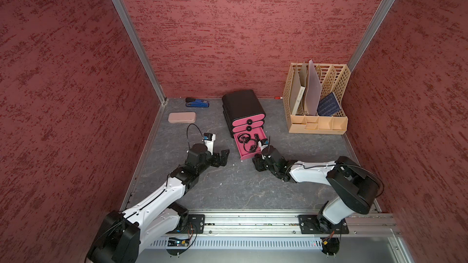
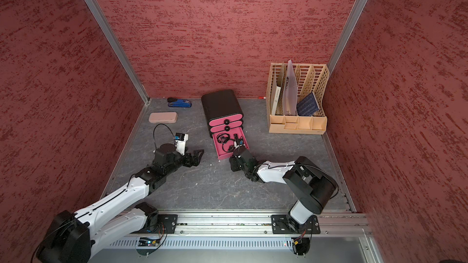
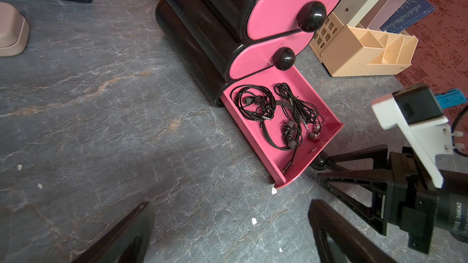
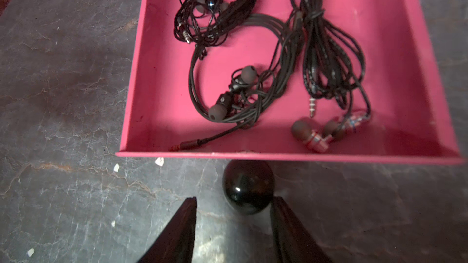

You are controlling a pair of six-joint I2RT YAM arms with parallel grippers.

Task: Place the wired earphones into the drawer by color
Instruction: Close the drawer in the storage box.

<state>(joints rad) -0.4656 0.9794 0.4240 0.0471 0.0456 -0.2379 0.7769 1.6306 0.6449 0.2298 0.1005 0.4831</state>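
Fingers (image 4: 177, 231) of the right gripper (image 4: 233, 199) stand apart on both sides of the knob (image 4: 248, 185) of the bottom drawer (image 4: 162, 84). One tip is against the knob and the other is clear of it, so nothing is grasped. The drawer is pulled out of the cabinet (image 1: 241, 102), and the two drawers above it are closed. Three black earphones (image 4: 243, 92) lie coiled inside it. The left gripper (image 3: 229, 206) is spread wide and empty over the table (image 3: 101, 122), near the drawer's side. A rack (image 1: 316, 102) stands well apart.

Both top views overhead, facing down, wrist views near, low, sharing the drawer (image 3: 309, 92), right perhaps nearest.
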